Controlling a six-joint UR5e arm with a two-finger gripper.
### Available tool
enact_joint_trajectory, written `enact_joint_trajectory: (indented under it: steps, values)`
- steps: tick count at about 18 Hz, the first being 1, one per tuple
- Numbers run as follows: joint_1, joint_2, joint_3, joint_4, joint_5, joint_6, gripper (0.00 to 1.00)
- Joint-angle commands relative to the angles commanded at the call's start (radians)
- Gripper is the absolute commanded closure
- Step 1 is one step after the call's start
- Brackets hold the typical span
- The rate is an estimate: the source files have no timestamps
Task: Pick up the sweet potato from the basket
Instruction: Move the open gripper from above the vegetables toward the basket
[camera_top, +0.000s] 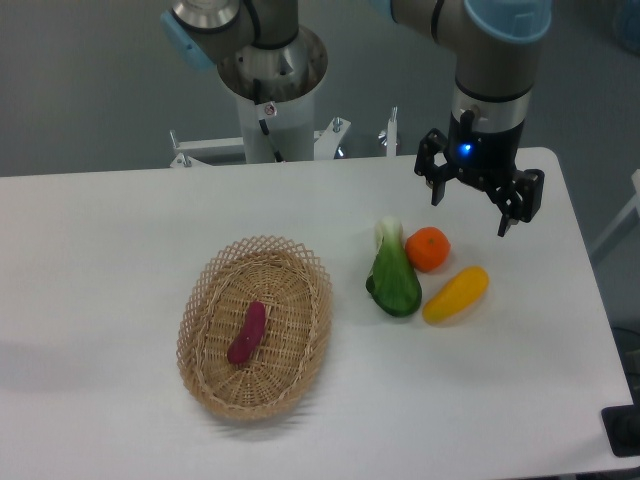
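Magenta sweet potato lying lengthwise inside oval wicker basket on white table, gripper hovering well apart to the right, fingers spread and holding nothing, above orange fruit, green leafy vegetable, yellow squash

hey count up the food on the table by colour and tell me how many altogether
Purple: 1, the sweet potato, lying in the basket.
Green: 1, the leafy vegetable.
Orange: 1, the round fruit.
Yellow: 1, the squash.
Total: 4.
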Motion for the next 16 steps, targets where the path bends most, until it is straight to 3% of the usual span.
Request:
enact_joint_trajectory:
  steps: [9,16]
  values:
    - [-0.006,0.012,-0.04,0.005,-0.025,-0.063,0.0]
    - [-0.136,0.009,-0.083,0.009,-0.021,-0.365,0.0]
